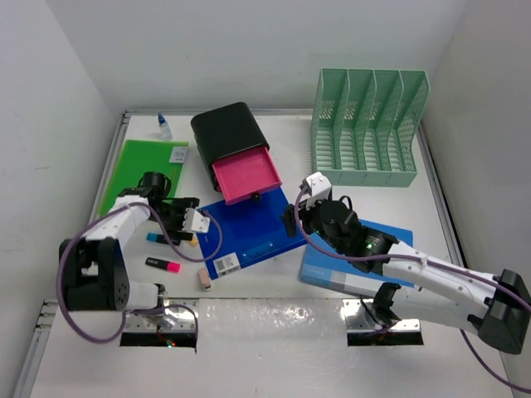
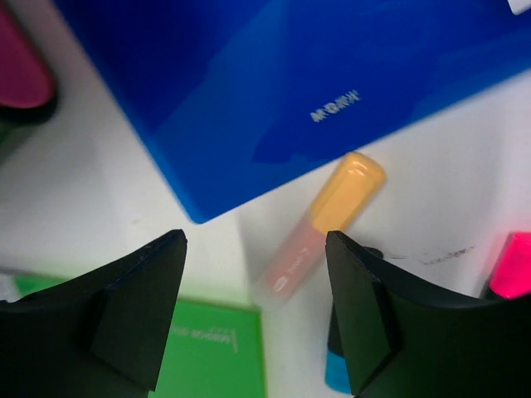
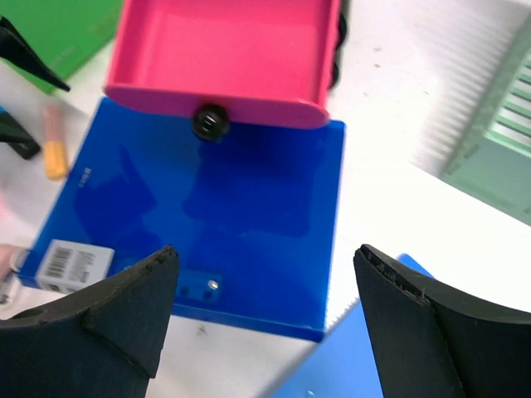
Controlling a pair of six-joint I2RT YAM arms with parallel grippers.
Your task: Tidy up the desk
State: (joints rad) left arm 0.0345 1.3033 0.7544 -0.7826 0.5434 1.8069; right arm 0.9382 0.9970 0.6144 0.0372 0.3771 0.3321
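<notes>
The desk (image 1: 290, 133) is a white tabletop with a shiny foil strip (image 1: 274, 319) along the near edge. My left gripper (image 1: 184, 220) is open and empty, hovering over an orange-capped highlighter (image 2: 323, 224) beside the corner of a dark blue folder (image 1: 249, 228); in the left wrist view the gripper (image 2: 257, 245) frames the pen's clear end. My right gripper (image 1: 303, 207) is open and empty above the dark blue folder's right corner (image 3: 207, 199); in the right wrist view the gripper (image 3: 265, 257) spans that corner and a light blue folder (image 3: 332, 365).
A black drawer box (image 1: 228, 133) has its pink drawer (image 1: 242, 172) open over the blue folder. A green file rack (image 1: 365, 128) stands back right. A green folder (image 1: 141, 170), small bottle (image 1: 164, 126), blue highlighter (image 1: 155, 238), pink highlighter (image 1: 163, 265) and eraser (image 1: 204, 279) lie left.
</notes>
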